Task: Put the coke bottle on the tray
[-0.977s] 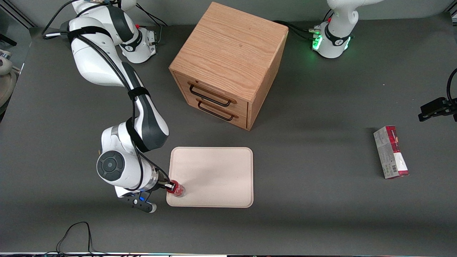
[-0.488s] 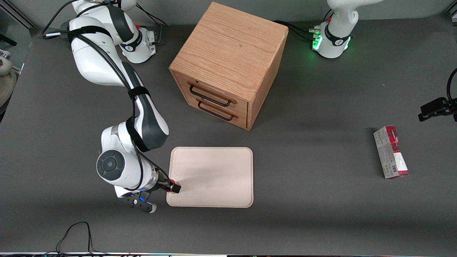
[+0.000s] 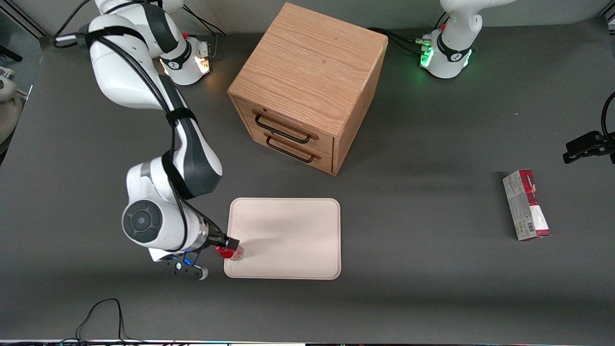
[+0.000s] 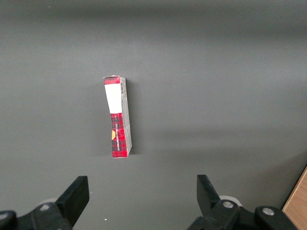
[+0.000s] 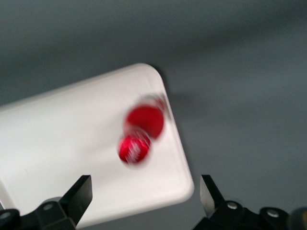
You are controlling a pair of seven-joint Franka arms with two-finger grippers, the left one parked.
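The coke bottle (image 3: 234, 253) (image 5: 139, 136), with its red cap and red label, stands on the cream-white tray (image 3: 288, 235) (image 5: 62, 139). It is close to the tray corner nearest the front camera, at the working arm's end. My right gripper (image 3: 230, 245) (image 5: 145, 197) hovers just above the bottle and is open. Its two black fingers are spread wide, with only the tray corner and table showing between them. Nothing touches the bottle.
A wooden two-drawer cabinet (image 3: 307, 81) stands farther from the front camera than the tray. A red-and-grey carton (image 3: 526, 204) (image 4: 118, 117) lies toward the parked arm's end of the table. A black cable (image 3: 103, 312) loops near the table's front edge.
The gripper has let go of the coke bottle, which now stands on the tray corner. It has lifted and pulled back slightly toward the working arm's end.
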